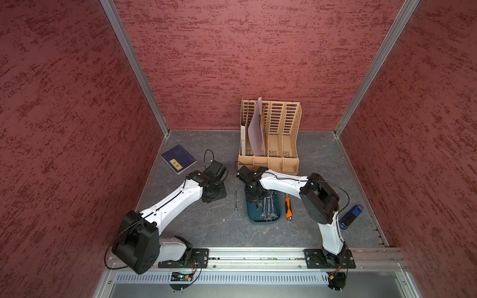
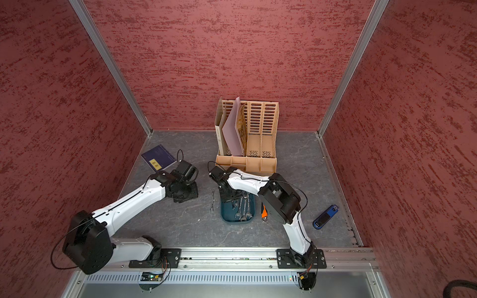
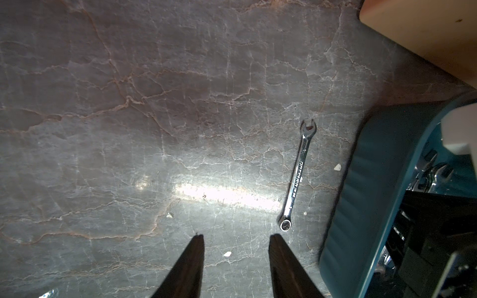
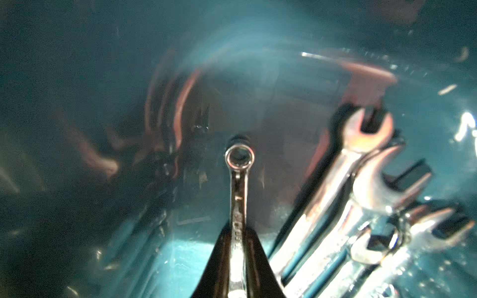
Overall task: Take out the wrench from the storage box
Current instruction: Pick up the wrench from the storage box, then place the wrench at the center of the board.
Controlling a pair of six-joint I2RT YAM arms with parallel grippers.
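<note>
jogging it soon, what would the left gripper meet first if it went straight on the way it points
Likely the bare table, ahead of the open left gripper; the loose wrench lies off to one side, though depth is unclear.

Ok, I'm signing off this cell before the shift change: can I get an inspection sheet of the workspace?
Surface: grey marbled tabletop, a few pale specks.
Job's things: shallow dark teal plastic storage box holds several chrome wrenches; one slim chrome wrench lies on the tabletop beside it.
Clutter: beige slotted wooden file organiser with a pale sheet; dark blue booklet; orange-handled tool; blue and black device.
Grippers: left claw open, empty, over the tabletop; right claw shut on a small chrome ring-end wrench inside the box.
Cables: black cable loops at the arms, none visibly snagged.
Surroundings: red textured walls, aluminium frame rail.
</note>
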